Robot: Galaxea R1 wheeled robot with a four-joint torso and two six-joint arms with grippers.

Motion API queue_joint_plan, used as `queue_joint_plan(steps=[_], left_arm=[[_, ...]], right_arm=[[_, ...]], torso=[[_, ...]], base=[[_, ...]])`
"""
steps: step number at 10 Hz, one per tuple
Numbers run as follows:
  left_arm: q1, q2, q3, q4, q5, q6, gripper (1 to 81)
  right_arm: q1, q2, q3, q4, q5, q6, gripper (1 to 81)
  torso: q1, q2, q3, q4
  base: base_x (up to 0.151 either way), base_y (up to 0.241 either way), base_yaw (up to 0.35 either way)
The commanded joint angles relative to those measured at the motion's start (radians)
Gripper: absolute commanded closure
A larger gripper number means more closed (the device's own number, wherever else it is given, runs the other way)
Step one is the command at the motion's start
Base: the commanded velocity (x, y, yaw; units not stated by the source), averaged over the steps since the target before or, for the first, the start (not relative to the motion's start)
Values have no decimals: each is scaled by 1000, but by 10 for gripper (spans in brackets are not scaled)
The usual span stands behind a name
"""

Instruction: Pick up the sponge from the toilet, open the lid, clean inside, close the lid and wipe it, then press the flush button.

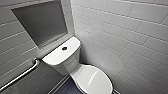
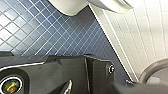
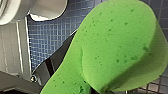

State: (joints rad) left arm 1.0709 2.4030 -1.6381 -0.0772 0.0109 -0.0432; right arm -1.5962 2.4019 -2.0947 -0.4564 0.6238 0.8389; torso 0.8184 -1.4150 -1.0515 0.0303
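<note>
Bending near its waist, the sponge (image 3: 117, 47) appears clamped in the right gripper (image 3: 93, 90) above the blue-tiled floor (image 3: 50, 35); the toilet (image 1: 72, 65) has its lid (image 1: 94, 80) shut, flush button (image 1: 64, 48) mid tank top (image 1: 56, 57).

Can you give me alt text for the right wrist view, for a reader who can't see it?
A bright green sponge, curved and gripped at one pinched end, looms large close to the camera. Behind it are a floor of small dark blue tiles, the underside of the white toilet and a pale tiled wall.
</note>
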Motion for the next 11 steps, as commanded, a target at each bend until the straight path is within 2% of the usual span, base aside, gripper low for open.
queue_joint_plan(steps=[1, 2, 3, 4, 5, 6, 9, 10, 11], left_arm=[[-59, 1, 8, -33, 60, 3, 10], [-59, 15, 3, -36, 63, 3, 10], [-53, 15, -8, -48, 72, 2, 10], [-55, 18, -32, -81, 93, 3, 10], [-55, 21, -45, -84, 93, 3, 10], [-58, 22, -39, -81, 92, 3, 10], [-93, 27, -17, -84, 92, 3, 10], [-104, 22, -3, -85, 93, 3, 10], [-111, 22, 1, -78, 90, 5, 10]], right_arm=[[-18, -39, -7, -36, -30, 2, 811], [-20, -33, -8, -41, -30, 0, 811], [-28, -24, -11, -50, -32, 2, 811], [-41, -5, -36, -51, -32, 2, 811], [-55, 15, -75, -53, -32, 5, 811], [-69, 31, -112, -63, -32, 9, 811], [-104, 73, -192, -103, -30, 14, 811], [-110, 75, -191, -116, -30, 14, 811], [-118, 75, -185, -130, -30, 14, 811]], torso=[[0, 0, 0, -60], [0, 0, 0, -29], [0, 0, 0, -50], [0, 0, 0, -56], [0, 0, 0, -56], [64, -100, 0, -56], [88, -138, 0, -56], [45, -73, 0, -56], [66, -109, -33, -56]], base=[[0, 0, 0], [0, 0, 0], [0, 0, 0], [0, 0, 0], [0, 0, 0], [0, 0, 0], [0, 0, 0], [0, 0, 0], [0, 0, 0]])
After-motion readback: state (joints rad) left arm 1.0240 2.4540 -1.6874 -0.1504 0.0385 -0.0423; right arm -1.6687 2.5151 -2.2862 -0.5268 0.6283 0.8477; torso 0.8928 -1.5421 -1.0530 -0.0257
